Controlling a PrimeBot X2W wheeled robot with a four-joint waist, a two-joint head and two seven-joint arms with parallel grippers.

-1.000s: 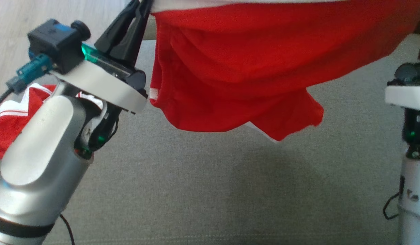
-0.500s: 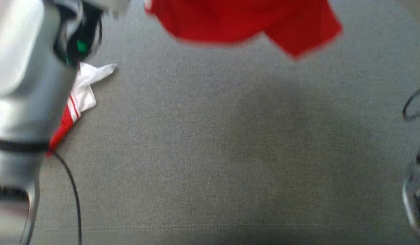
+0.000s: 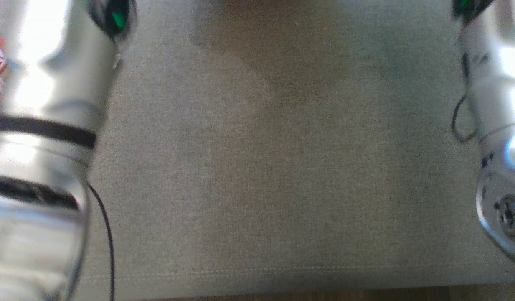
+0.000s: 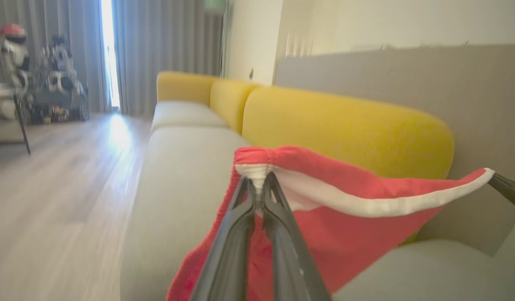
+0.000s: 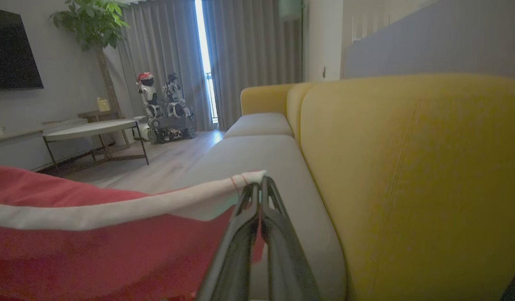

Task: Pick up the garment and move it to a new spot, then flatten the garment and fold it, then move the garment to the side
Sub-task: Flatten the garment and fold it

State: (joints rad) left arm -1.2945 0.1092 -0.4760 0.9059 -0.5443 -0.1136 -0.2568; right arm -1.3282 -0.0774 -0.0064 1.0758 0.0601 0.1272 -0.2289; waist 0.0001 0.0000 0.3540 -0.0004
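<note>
As left end effector (image 4: pixel 259 180)/right end effector (image 5: pixel 260 184) grip garment (image 4: pixel 345 228), arms (image 3: pixel 48 83) reach fwd.

Gripping garment (image 4: pixel 345 225) in left pincer (image 4: pixel 259 184) and right pincer (image 5: pixel 259 186), fingers (image 4: pixel 234 238) pressed together; holding left arm (image 3: pixel 44 104) and right arm (image 3: pixel 495 83) well apart.

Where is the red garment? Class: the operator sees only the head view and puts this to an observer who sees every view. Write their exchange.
Observer: The red garment is held up over the grey sofa seat, before the yellow backrest.
Operator: What holds it?
Observer: The left jaws are shut on one end of its white band.
Operator: And the other end?
Observer: The right jaws are shut on it, so the band stretches between them.
</note>
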